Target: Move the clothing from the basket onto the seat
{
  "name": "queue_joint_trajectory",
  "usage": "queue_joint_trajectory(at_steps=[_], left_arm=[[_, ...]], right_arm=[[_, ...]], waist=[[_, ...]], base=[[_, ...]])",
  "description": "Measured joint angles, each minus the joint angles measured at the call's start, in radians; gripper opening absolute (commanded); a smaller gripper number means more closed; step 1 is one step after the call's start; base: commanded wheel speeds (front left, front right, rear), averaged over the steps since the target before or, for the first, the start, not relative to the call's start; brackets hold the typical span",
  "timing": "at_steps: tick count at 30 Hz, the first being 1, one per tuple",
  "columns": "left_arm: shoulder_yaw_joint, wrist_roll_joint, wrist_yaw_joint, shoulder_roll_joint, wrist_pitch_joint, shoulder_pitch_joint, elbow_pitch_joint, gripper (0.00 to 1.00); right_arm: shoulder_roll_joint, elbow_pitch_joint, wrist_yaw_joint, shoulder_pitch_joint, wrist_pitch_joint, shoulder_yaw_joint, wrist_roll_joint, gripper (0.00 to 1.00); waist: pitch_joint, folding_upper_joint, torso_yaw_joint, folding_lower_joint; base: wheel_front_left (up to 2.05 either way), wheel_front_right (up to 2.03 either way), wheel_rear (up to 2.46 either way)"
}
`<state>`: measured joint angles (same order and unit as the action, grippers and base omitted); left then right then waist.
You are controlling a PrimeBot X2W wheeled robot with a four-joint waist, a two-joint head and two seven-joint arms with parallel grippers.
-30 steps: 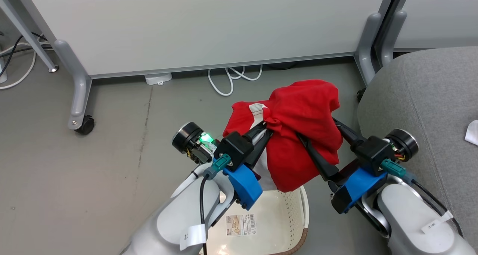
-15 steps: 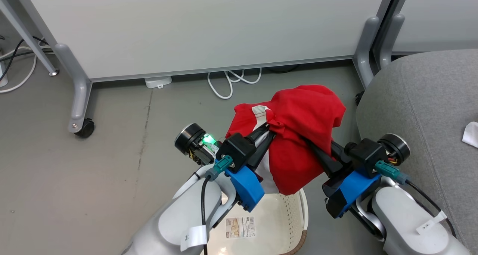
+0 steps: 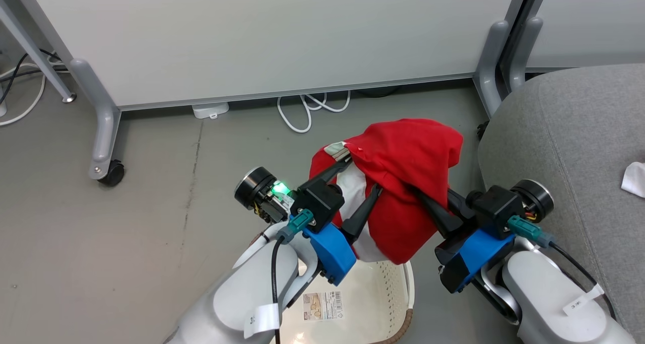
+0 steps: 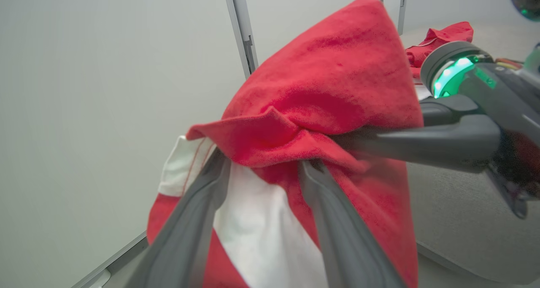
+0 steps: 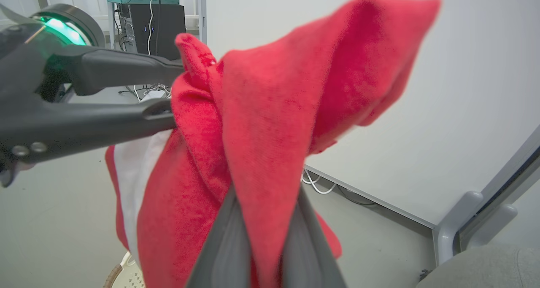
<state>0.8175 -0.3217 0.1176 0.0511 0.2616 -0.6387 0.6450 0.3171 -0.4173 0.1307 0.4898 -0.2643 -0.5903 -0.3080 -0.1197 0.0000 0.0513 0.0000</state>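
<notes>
One clothing (image 3: 408, 152) bundle — right hand (image 3: 434, 203) clamped on it, left hand (image 3: 363, 173) parted

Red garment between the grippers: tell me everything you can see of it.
The red garment is soft, fleecy-looking fabric with a white panel and a pale tab at its upper left edge. It hangs bunched in the air, its lower end over the basket, left of the grey seat and apart from it. The right gripper is shut on a fold. The left gripper is open, its fingers against the cloth, a fold draped over their tips.
</notes>
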Motion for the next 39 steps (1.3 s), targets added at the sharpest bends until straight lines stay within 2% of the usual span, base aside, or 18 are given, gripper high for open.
queue_joint_trajectory(at_steps=[10,19,27,39], left_arm=[[-0.005,0.006,-0.012,0.0,0.0,-0.004,0.001,1.0],[-0.018,0.02,-0.014,0.0,0.0,-0.011,0.005,1.0],[-0.024,0.027,-0.014,0.0,0.0,-0.019,0.014,1.0],[-0.017,0.042,-0.006,0.001,0.0,-0.024,0.025,1.0]], right_arm=[[-0.006,0.006,0.0,-0.003,0.0,0.025,0.002,0.0],[-0.014,0.022,0.0,-0.007,0.0,0.111,0.009,0.0],[-0.022,0.043,0.0,-0.027,0.0,0.224,0.018,0.0],[-0.041,0.074,0.0,-0.073,0.0,0.375,0.031,0.0]], waist=[[-0.008,0.0,-0.004,0.0],[-0.034,0.0,-0.039,0.0],[-0.066,0.0,-0.099,0.0001],[-0.118,0.0,-0.225,0.0]], base=[[0.0,0.0,0.0],[0.0,0.0,0.0],[0.0,0.0,0.0],[0.0,0.0,0.0]])
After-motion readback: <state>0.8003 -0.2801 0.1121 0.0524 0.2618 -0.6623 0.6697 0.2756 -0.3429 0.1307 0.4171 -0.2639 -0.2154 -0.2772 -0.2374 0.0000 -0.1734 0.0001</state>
